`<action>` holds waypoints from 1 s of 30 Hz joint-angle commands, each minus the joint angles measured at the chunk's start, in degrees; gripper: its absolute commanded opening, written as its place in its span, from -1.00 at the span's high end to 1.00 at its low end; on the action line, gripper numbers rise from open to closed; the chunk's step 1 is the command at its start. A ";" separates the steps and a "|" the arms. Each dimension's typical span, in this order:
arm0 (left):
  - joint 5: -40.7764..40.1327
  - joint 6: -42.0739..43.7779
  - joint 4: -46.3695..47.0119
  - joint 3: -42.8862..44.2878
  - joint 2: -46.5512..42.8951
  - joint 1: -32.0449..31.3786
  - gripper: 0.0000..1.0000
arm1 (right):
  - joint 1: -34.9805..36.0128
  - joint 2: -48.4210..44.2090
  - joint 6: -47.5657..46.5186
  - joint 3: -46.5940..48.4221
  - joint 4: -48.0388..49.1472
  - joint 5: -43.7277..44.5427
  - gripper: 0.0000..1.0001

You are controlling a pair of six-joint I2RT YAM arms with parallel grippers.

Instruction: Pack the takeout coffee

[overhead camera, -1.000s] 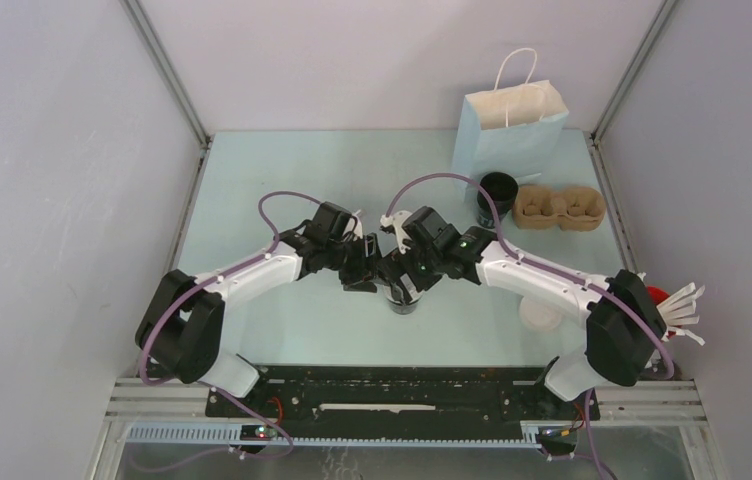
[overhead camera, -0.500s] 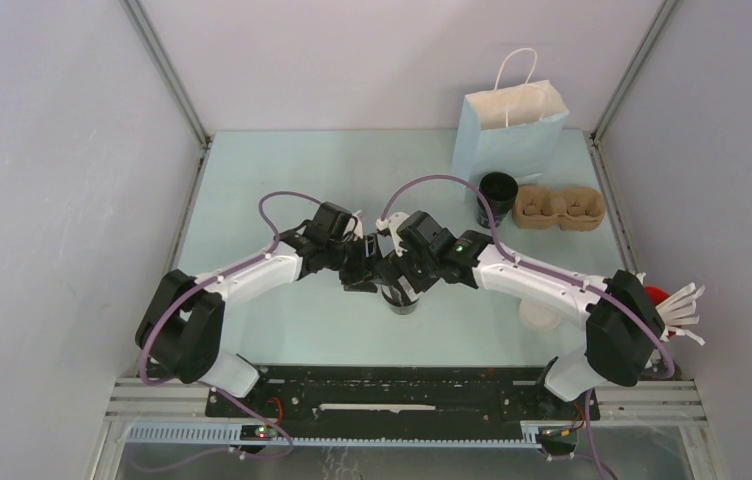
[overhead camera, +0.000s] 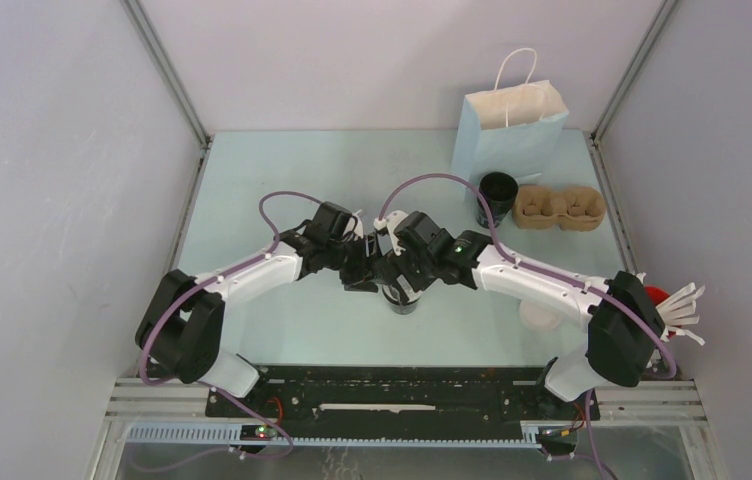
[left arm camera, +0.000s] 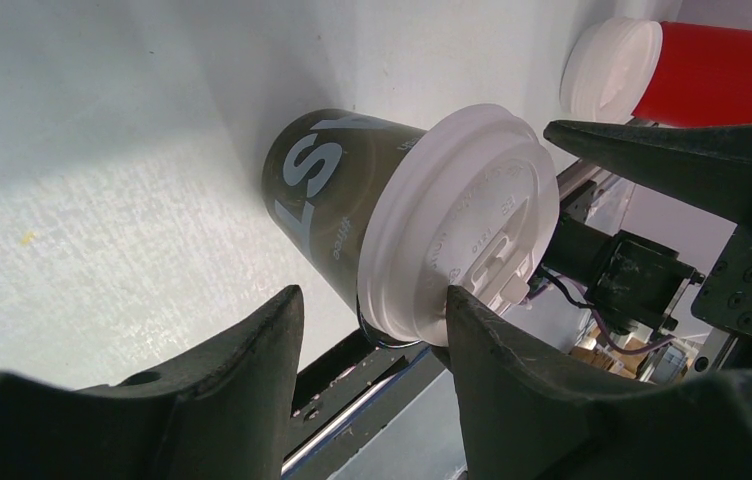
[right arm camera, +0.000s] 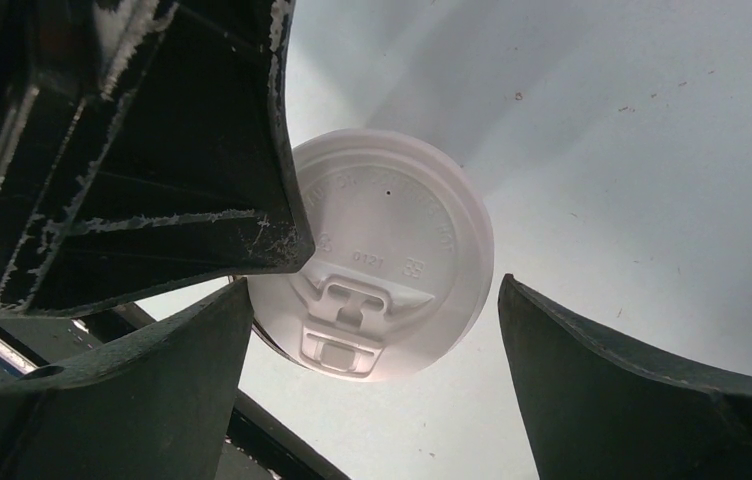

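At the centre of the bench [overhead camera: 282, 170], nearest the arm bases: dark paper cup [left arm camera: 322, 190], upright, white plastic lid [right arm camera: 392, 240] not fully seated on its mouth. Flanking it from the left side, left hand [left arm camera: 372, 300], jaws part-way apart about the cup's upper end, one finger against the lid's rim, the other showing a gap. Cannot tell whether grasping or only bracing. Directly above, right hand [right arm camera: 372, 290], released, jaws spread wide to either side of the lid, gripping nothing. Edged slightly leftward over the last second to sit more squarely over the lid, with left hand and cup unmoved. Reads as capping unfinished and the cup not yet ready for carrying. Level with it at the right edge: red paper cup [left arm camera: 732, 60], white sticks standing in it, untouched. Beyond, toward the far right corner: black cup [overhead camera: 497, 190] without lid, brown moulded-pulp carrier [overhead camera: 557, 205] just beside it, then pale blue paper bag [overhead camera: 512, 130], mouth up. Likely destinations.
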 commanded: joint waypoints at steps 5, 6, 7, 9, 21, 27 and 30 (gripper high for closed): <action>1.05 0.58 0.02 2.02 -0.25 -0.36 -0.18 | 1.25 -1.68 -1.43 2.22 0.08 3.31 -0.91; 1.03 0.66 0.02 2.02 -0.20 -0.36 -0.18 | 1.25 -1.60 -1.42 2.21 0.01 3.12 -0.89; 1.04 0.66 0.02 2.02 -0.14 -0.38 -0.18 | 1.32 -1.52 -1.38 2.21 0.00 3.15 -0.86; 1.02 0.66 0.02 2.05 -0.13 -0.40 -0.18 | 1.49 -1.42 -1.29 2.21 0.10 3.36 -0.79; 0.04 0.32 -2.40 5.47 -4.08 0.64 -0.44 | 1.69 -3.72 -0.70 2.43 -0.99 2.39 -0.61; -0.57 0.38 -3.28 4.84 -5.57 2.45 -0.52 | 1.76 -4.32 0.06 2.40 -2.03 1.35 -0.57; -0.99 0.40 -3.35 3.25 -6.45 3.01 -0.58 | 2.64 -3.79 0.72 2.42 -2.85 0.96 -0.57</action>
